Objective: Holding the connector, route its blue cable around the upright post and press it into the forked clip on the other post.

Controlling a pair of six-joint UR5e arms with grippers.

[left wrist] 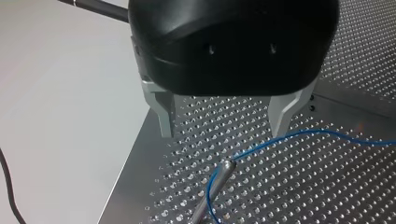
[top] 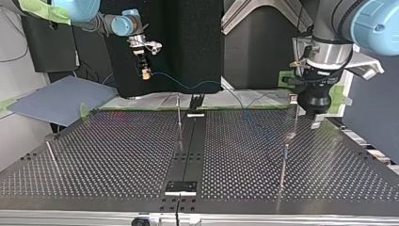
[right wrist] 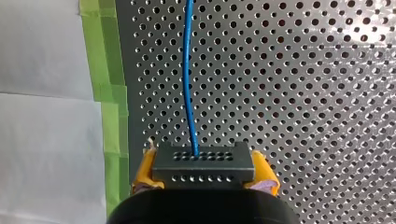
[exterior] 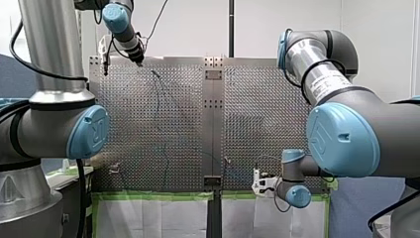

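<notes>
Between the right gripper's (right wrist: pixel 204 173) yellow pads (right wrist: pixel 264 171): connector (right wrist: pixel 203 161), clamped square, over the table's (right wrist: pixel 303 93) green-taped edge. Cable (right wrist: pixel 187 70) leaves the connector's face and crosses the table to a post (left wrist: pixel 218 178) on the front view's left, bending round it near the tip. Left gripper (left wrist: pixel 224 120) hovers just above that post, metal fingers (left wrist: pixel 163 113) apart, holding nothing.

Judgement: cable is thin, light and limp but springy, and likely to slip off the post if slack. Hold by the rigid connector and steer by tension. Forked clip not made out.
</notes>
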